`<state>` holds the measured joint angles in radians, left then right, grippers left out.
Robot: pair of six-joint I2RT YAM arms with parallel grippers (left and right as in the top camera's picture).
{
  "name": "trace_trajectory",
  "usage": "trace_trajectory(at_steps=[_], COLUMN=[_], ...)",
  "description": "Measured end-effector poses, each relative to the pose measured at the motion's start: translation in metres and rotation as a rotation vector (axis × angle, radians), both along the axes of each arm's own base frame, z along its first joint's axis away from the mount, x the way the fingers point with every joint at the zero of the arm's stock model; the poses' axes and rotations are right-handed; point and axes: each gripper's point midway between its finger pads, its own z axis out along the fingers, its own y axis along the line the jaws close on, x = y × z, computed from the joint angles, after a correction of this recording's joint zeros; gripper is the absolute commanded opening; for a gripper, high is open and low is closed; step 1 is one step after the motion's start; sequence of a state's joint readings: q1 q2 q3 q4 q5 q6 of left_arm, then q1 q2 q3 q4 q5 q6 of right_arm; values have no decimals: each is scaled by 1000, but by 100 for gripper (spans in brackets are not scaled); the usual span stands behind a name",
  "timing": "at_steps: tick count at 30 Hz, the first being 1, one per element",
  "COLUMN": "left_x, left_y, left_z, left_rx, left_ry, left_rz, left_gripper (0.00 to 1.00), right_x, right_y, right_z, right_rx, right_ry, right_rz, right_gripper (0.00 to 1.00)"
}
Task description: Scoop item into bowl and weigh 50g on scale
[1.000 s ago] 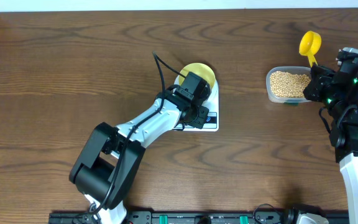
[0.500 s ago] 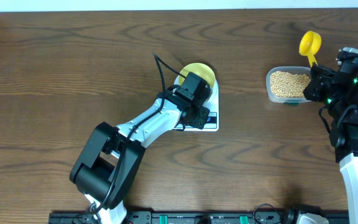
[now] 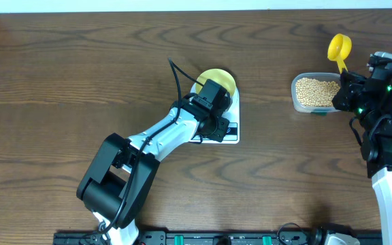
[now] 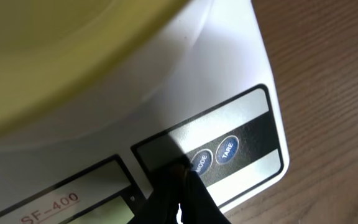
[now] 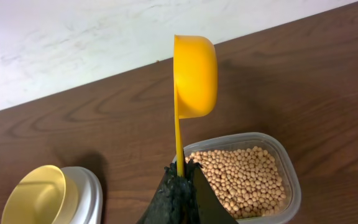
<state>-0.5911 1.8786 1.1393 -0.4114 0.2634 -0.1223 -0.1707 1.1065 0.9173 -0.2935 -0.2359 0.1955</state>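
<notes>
The pale yellow bowl [image 3: 218, 79] sits on the white scale [image 3: 231, 128] at the table's middle. My left gripper [image 4: 180, 171] is shut, its tip pressed on the scale's button strip just left of the MODE button [image 4: 202, 160]. The beige beans [image 3: 317, 91] fill a clear tub [image 3: 295, 95] at the right. My right gripper [image 5: 182, 167] is shut on the handle of a bright yellow scoop [image 5: 194, 74], which stands upright and looks empty above the tub's far edge. The bowl [image 5: 39, 193] also shows in the right wrist view, and it looks empty.
The scale's display [image 4: 98, 211] shows at the lower left of the left wrist view, its reading cut off. A TARE button [image 4: 227, 149] lies right of MODE. Dark wood table [image 3: 80, 82] spreads to the left. A white wall [image 5: 73, 37] borders the far edge.
</notes>
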Motion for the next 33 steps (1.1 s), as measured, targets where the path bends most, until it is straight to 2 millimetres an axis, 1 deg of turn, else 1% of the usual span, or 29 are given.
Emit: trace_trajectory(at_steps=[33], left_x=[5], left_y=[0], left_z=[-3], left_rx=[35], left_ry=[1], left_rz=[33], left_gripper=[8], right_x=[0], right_y=[0], right_z=[0], right_rx=[-3], right_ry=[0], right_rz=[2], right_gripper=[1])
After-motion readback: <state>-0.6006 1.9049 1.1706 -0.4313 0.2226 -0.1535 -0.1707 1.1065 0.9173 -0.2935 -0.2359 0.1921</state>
